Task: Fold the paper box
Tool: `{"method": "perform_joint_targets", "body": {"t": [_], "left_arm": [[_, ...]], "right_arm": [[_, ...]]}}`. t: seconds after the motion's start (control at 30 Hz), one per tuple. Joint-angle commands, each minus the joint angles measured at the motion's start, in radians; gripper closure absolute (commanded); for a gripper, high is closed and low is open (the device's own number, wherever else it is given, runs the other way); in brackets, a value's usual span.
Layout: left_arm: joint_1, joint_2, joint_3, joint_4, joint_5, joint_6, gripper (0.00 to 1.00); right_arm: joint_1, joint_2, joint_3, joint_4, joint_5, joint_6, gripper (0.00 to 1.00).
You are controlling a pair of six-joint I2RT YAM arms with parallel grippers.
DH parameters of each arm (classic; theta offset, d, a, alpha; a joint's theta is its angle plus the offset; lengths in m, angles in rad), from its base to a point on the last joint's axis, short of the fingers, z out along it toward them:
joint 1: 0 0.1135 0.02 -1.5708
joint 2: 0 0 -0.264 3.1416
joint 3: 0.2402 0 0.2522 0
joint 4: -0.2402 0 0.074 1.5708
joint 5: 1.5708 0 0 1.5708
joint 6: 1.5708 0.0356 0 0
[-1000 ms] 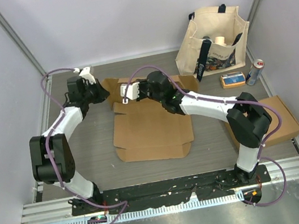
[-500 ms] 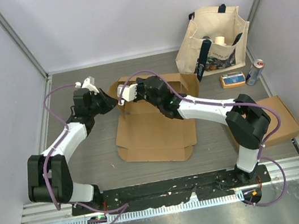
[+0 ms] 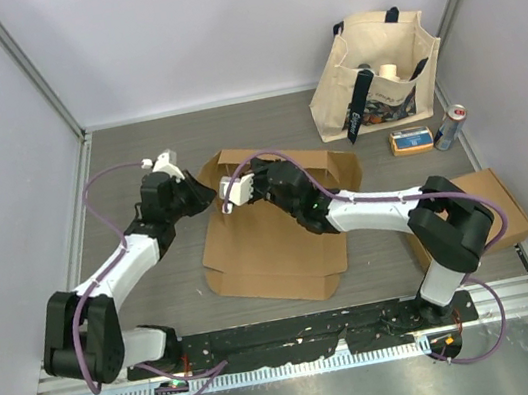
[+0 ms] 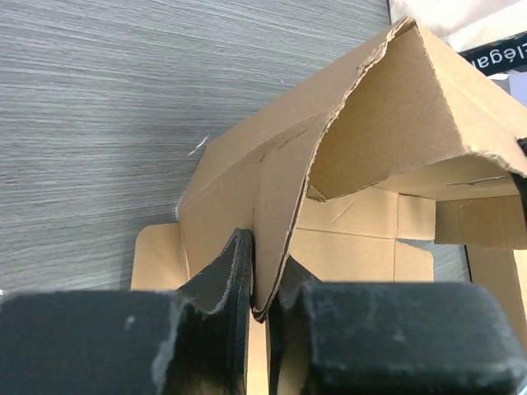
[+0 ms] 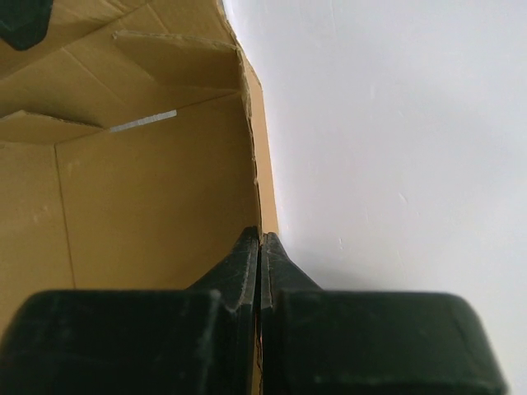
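A brown cardboard box blank (image 3: pixel 272 242) lies on the grey table with its far part lifted off the surface. My left gripper (image 3: pixel 201 197) is shut on the lifted far-left flap; in the left wrist view the bent cardboard flap (image 4: pixel 284 181) sits pinched between the fingers (image 4: pixel 265 288). My right gripper (image 3: pixel 254 183) is shut on the edge of the raised back panel; in the right wrist view the panel's thin edge (image 5: pixel 251 164) runs between the closed fingers (image 5: pixel 260 255). The near part of the blank lies flat.
A cream tote bag (image 3: pixel 380 72) with items stands at the back right. A small orange box (image 3: pixel 411 140) and a can (image 3: pixel 449 128) sit beside it. A second folded cardboard piece (image 3: pixel 494 210) lies at the right, near the right arm's elbow.
Both grippers have moved toward me and a little to the right, carrying the far flaps. The back panel has risen and the whole blank has shifted nearer and turned slightly.
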Motion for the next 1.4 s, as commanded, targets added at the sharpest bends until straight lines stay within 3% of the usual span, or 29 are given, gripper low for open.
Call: {"method": "perform_joint_targets", "body": {"t": [0.0, 0.1, 0.23, 0.4, 0.5, 0.53, 0.6, 0.67, 0.73, 0.87, 0.97, 1.1, 1.37], "left_arm": [[-0.014, -0.033, -0.022, 0.147, 0.03, -0.077, 0.86], [-0.019, -0.051, -0.065, 0.203, 0.063, -0.107, 0.75], [-0.017, -0.131, -0.108, 0.217, 0.075, -0.113, 0.49], [-0.012, -0.361, -0.159, 0.085, -0.022, -0.078, 0.35], [-0.008, -0.514, -0.159, -0.051, -0.133, -0.043, 0.4], [-0.008, -0.548, -0.154, -0.096, -0.281, -0.052, 0.45], [-0.005, -0.588, -0.145, -0.238, -0.447, -0.092, 0.54], [-0.005, -0.575, -0.12, -0.302, -0.572, -0.106, 0.51], [-0.003, -0.476, -0.099, -0.274, -0.548, -0.059, 0.42], [-0.008, -0.212, 0.031, -0.224, -0.251, 0.171, 0.5], [-0.015, -0.098, 0.065, -0.158, -0.177, 0.164, 0.51], [-0.04, -0.068, 0.038, -0.033, -0.118, 0.121, 0.6], [-0.078, -0.156, -0.094, 0.094, -0.16, 0.091, 0.57]], "right_arm": [[0.051, 0.008, -0.072, 0.05, 0.004, 0.004, 0.95], [0.063, 0.024, -0.121, 0.122, 0.046, -0.011, 0.96], [0.063, 0.024, -0.141, 0.157, 0.047, 0.015, 0.96], [0.063, 0.008, -0.122, 0.124, 0.017, 0.041, 0.97], [0.059, 0.005, -0.117, 0.113, 0.008, 0.046, 0.97], [0.054, 0.002, -0.117, 0.114, 0.006, 0.052, 0.97], [0.051, -0.004, -0.115, 0.114, -0.006, 0.058, 0.97], [0.049, -0.007, -0.112, 0.116, -0.014, 0.064, 0.97], [0.049, -0.009, -0.111, 0.111, -0.025, 0.069, 0.97], [0.048, -0.006, -0.098, 0.102, -0.032, 0.073, 0.97], [0.048, -0.01, -0.094, 0.087, -0.064, 0.087, 0.98], [0.049, -0.013, -0.085, 0.013, -0.08, 0.077, 0.96], [0.043, -0.041, -0.227, 0.142, -0.115, -0.089, 0.98]]}}
